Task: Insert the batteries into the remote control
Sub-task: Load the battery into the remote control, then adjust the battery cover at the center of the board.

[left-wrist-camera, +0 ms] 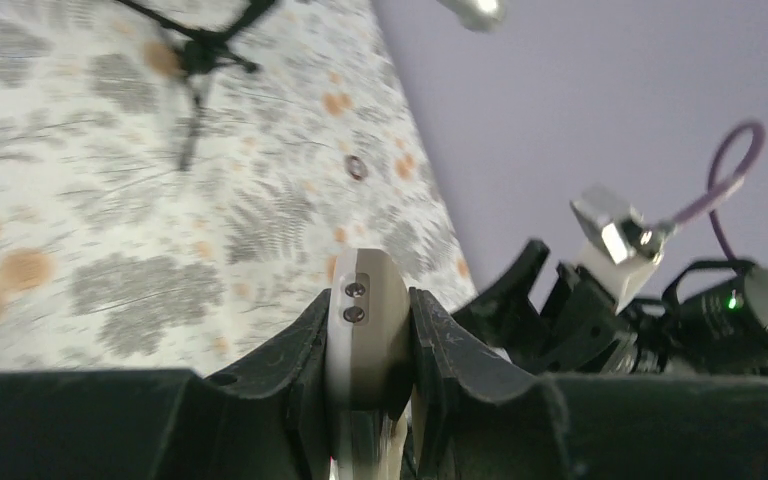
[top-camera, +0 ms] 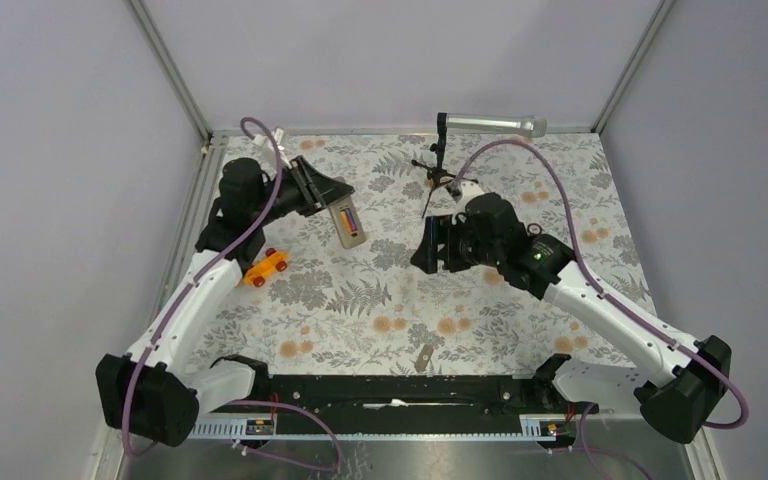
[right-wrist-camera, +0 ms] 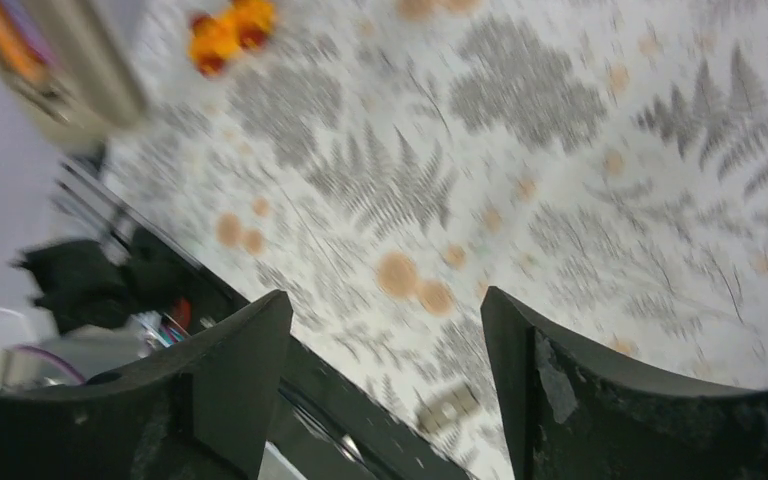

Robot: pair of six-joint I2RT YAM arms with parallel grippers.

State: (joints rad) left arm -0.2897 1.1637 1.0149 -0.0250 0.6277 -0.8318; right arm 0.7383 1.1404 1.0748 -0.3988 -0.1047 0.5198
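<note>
The left claw (top-camera: 322, 197) was clamped on the remote (top-camera: 348, 222), whose tan recess faced up. Both batteries (top-camera: 351, 217), orange and purple, appeared to lie side by side inside that recess. The right claw (top-camera: 430, 245) hung to the right of the remote, clear of it, its jaws spread and empty. Seating looked finished. A small tan piece (top-camera: 424, 358), possibly the cover, lay on the bench (top-camera: 520, 300) well nearer the arm bases than the remote. The next move would likely need the right claw to fetch and fit it.
</note>
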